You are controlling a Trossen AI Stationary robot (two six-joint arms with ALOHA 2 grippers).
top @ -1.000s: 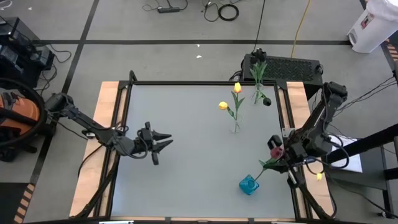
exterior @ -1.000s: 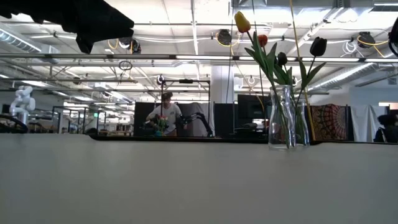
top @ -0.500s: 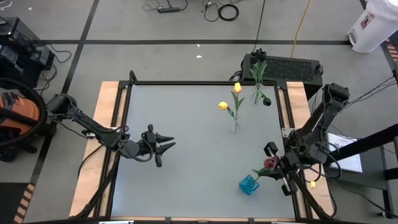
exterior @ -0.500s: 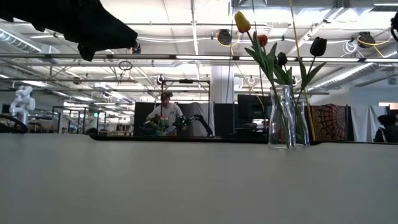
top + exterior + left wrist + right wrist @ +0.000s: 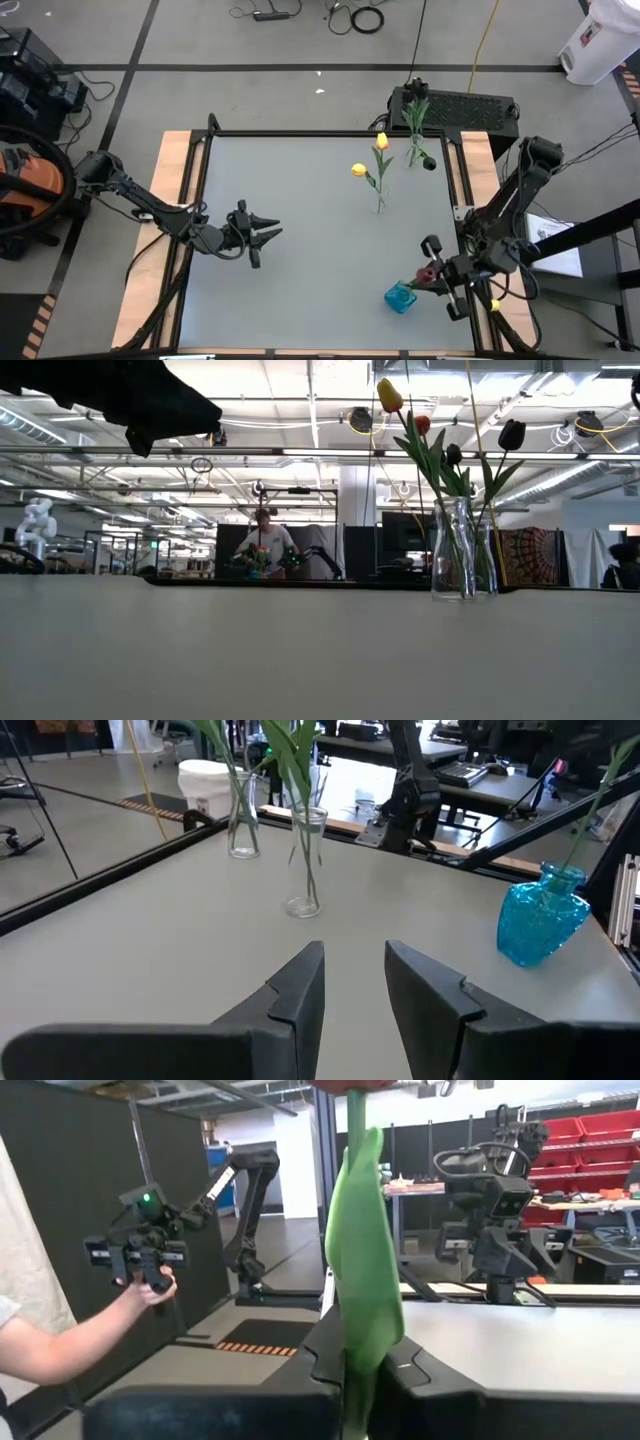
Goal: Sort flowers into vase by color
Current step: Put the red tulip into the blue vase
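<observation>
A pinkish red flower (image 5: 427, 272) is held by my right gripper (image 5: 436, 277), which is shut on its green stem near the table's near right corner. The stem slants down into a blue vase (image 5: 400, 297); in the left wrist view it rises out of the blue vase's (image 5: 540, 925) mouth. Two yellow flowers (image 5: 380, 142) stand in a clear vase (image 5: 378, 205) mid-table. Dark flowers stand in a second clear vase (image 5: 415, 152) at the far right. My left gripper (image 5: 270, 235) hovers open over the table's left half, nothing between its fingers (image 5: 300, 995). My right gripper pinches the flower's stem and its leaf (image 5: 362, 1342) between its two fingers (image 5: 325, 1355), below the head. The fingers come about level from the table's right side and lie across the stem. The flower stands nearly upright, head above the fingers, lower stem in the blue vase.
The table's left and middle parts lie bare around my left gripper. A black frame (image 5: 300, 133) edges the table. Beyond the table a person's hand (image 5: 150, 1285) holds a handheld device, and another person (image 5: 265, 540) shows far back in the room.
My right gripper has gone down and toward the table's near edge with the pinkish red flower. The head now stands closer to the blue vase, and the stem has kept pointing into it.
</observation>
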